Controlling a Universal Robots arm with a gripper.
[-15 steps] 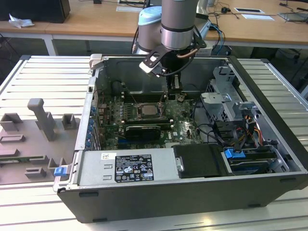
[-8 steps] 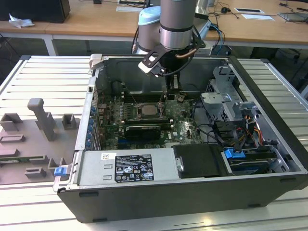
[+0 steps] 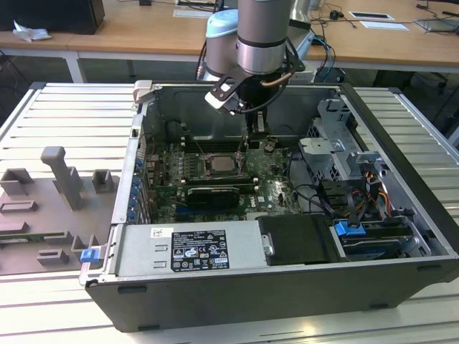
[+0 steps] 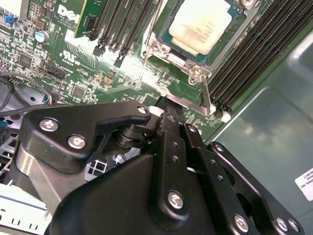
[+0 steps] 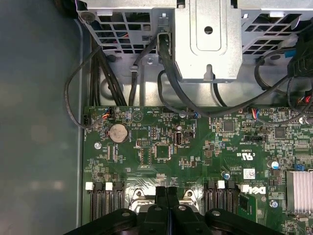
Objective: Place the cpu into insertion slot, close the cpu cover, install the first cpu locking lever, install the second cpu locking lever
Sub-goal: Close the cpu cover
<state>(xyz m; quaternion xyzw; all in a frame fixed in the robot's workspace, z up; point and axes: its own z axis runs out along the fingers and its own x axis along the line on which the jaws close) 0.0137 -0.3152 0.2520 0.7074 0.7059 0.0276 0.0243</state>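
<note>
The chip point(image 4: 199, 23) already lies in the socket point(image 4: 157, 48), while the gripper point(image 4: 166, 106), jaws pressed together on nothing, sits right at the free edge of the raised metal cover point(image 4: 182, 99), so closing it and both lever steps seem left.

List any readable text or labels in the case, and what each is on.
Power supply label: dense print and symbols, too small to read.
Motherboard: a white logo mark; silkscreen codes too small to read.
White sticker on the case wall: cut off, unreadable.
</note>
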